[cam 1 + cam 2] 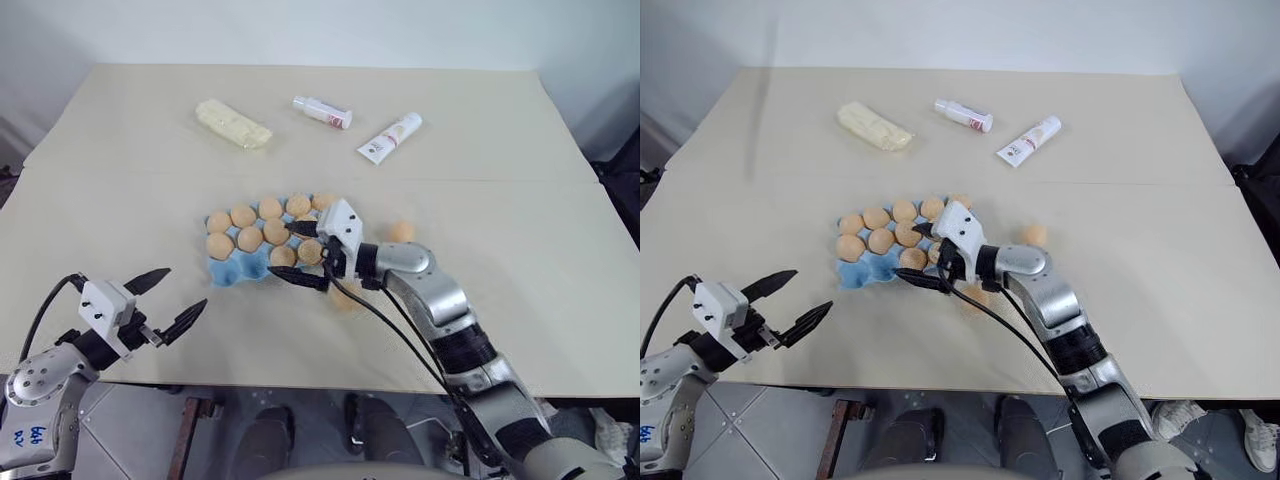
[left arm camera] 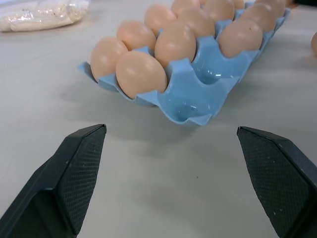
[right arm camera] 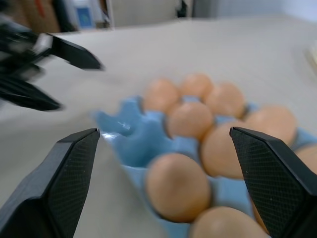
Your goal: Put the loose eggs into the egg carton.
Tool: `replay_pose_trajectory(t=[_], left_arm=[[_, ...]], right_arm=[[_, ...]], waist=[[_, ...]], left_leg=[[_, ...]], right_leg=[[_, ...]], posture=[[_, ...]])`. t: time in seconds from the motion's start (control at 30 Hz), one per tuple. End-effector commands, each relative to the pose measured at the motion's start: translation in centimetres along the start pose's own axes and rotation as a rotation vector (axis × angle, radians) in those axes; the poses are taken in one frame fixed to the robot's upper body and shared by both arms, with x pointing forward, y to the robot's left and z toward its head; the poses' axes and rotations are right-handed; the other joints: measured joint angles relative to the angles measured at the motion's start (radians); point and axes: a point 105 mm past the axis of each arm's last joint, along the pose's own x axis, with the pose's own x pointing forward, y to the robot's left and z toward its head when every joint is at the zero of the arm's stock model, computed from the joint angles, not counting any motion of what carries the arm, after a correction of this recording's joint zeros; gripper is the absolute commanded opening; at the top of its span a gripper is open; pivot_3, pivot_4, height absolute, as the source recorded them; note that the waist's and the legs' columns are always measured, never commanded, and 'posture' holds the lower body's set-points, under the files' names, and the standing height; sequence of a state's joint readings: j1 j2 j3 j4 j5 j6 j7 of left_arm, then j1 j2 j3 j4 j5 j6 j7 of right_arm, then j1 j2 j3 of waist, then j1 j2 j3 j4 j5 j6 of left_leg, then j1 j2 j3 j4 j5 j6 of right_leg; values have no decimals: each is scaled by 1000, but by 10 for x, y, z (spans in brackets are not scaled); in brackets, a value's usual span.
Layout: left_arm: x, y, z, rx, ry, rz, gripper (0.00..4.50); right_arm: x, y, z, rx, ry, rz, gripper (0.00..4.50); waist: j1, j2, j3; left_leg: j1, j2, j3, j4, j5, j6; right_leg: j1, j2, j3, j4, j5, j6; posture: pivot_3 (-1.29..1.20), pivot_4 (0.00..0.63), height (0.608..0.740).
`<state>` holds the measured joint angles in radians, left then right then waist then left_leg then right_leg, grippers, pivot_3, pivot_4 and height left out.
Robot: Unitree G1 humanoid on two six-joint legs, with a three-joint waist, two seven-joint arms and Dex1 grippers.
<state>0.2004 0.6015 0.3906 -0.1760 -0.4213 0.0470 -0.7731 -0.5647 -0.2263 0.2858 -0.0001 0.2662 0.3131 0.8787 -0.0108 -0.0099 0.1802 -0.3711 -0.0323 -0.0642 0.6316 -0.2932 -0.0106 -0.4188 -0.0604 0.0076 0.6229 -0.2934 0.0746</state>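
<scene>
The light blue egg carton (image 1: 228, 270) lies mid-table with several pale orange-tan eggs (image 1: 247, 238) in its cups; the cups at its near-left corner are bare. My right gripper (image 1: 281, 249) hovers open over the carton's near-right part, fingers either side of an egg (image 1: 310, 251) that sits in a cup. One loose egg (image 1: 401, 231) rests on the table right of the carton. Another loose egg (image 1: 346, 297) lies partly hidden under my right forearm. My left gripper (image 1: 187, 287) stands open and empty near the table's front left, pointing at the carton (image 2: 198, 96).
At the back of the table lie a pale yellow wrapped block (image 1: 233, 123), a white bottle (image 1: 322, 111) and a white tube (image 1: 390, 138). The table's front edge (image 1: 300, 385) runs just behind both arms.
</scene>
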Motion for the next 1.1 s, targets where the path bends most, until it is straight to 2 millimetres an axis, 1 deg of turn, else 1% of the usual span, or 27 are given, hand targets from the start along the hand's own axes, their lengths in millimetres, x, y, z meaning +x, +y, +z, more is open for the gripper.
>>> replay_pose_trajectory(t=[0.03, 0.1, 0.13, 0.23, 0.3, 0.33, 0.43, 0.5, 0.53, 0.6, 0.67, 0.73, 0.83, 0.93, 1.1], left_arm=[[8, -3, 15, 29, -50, -33, 4500], [12, -6, 18, 37, -56, -57, 4500], [13, -7, 18, 40, -56, -66, 4500], [20, -16, 16, 30, -49, -144, 4500], [24, -22, 15, 20, -48, -185, 4500], [28, -26, 15, 17, -48, -219, 4500], [38, -35, 18, 25, -51, -309, 4500], [46, -36, 24, 44, -72, -339, 4500], [48, -36, 26, 52, -77, -348, 4500], [53, -35, 30, 60, -91, -369, 4500], [57, -34, 34, 66, -102, -379, 4500], [58, -34, 36, 55, -107, -399, 4500], [59, -37, 38, 37, -108, -435, 4500], [60, -37, 39, 47, -113, -424, 4500], [58, -36, 37, 62, -117, -382, 4500]], right_arm=[[-41, 0, 26, -59, -106, -48, 4463], [-72, -8, 22, -65, -98, -151, 4463], [-82, -10, 21, -71, -93, -187, 4463], [-138, -18, 8, -116, -5, -373, 4463], [-163, -21, 3, -106, 22, -471, 4463], [-179, -21, -2, -103, 53, -527, 4463], [-215, -15, -16, -117, 131, -628, 4463], [-231, -13, -27, -108, 174, -684, 4463], [-235, -13, -30, -103, 185, -701, 4463], [-239, -11, -36, -98, 203, -710, 4463], [-238, -12, -36, -94, 184, -717, 4463], [-232, -16, -36, -92, 173, -716, 4463], [-212, -30, -34, -57, 138, -707, 4463], [-190, -46, -34, 20, 131, -682, 4463], [-152, -77, -39, 59, 177, -635, 4463]], waist=[[13, 0, 0], [14, 0, 0], [14, 0, 0], [13, 0, 0], [12, 0, 0], [8, 0, 0], [12, 0, 0], [10, 0, 0], [9, 0, 0], [5, 0, 0], [6, 0, 0], [8, 0, 0], [3, 0, 0], [7, 0, 0], [9, 0, 0]], left_leg=[[-1, 0, 0, 0, 0, 0], [0, 0, 0, 1, -1, 1], [0, -1, 0, 1, -1, 1], [1, -1, 0, 0, -1, 2], [1, 0, 0, 0, -1, 1], [1, 0, 0, 0, -1, 1], [3, 0, 0, 1, -1, 1], [4, 0, 1, 1, -1, 1], [4, 0, 1, 2, -1, 2], [5, 0, 2, 4, 0, 2], [7, 0, 3, 4, 0, 2], [7, 0, 3, 4, 0, 2], [7, 0, 3, 4, 0, 2], [7, 0, 3, 4, 0, 2], [4, 0, 2, 4, 1, 1]], right_leg=[[0, 0, 0, -1, 0, 0], [2, 0, 0, -2, 0, 0], [2, -1, 0, -3, 0, 1], [4, -1, 0, -3, 0, 1], [4, 0, -1, -4, 0, 0], [4, 0, 0, -3, 0, 0], [5, 0, 0, -2, 0, 0], [5, 1, 0, -1, 0, 0], [6, 0, 0, -1, 0, 1], [6, 1, 2, 1, 1, 1], [8, 1, 2, 2, 1, 1], [8, 1, 2, 2, 1, 1], [7, 1, 3, 2, 1, 1], [7, 1, 3, 3, 1, 1], [5, 0, 2, 2, 1, 1]], posture=[[0, 150, 740], [0, 150, 740], [0, 150, 740], [0, 150, 740], [0, 150, 740], [0, 150, 740], [0, 150, 740], [0, 150, 740], [0, 150, 740], [0, 150, 740], [0, 150, 740], [0, 150, 740], [0, 150, 740], [0, 150, 740], [0, 150, 740]])
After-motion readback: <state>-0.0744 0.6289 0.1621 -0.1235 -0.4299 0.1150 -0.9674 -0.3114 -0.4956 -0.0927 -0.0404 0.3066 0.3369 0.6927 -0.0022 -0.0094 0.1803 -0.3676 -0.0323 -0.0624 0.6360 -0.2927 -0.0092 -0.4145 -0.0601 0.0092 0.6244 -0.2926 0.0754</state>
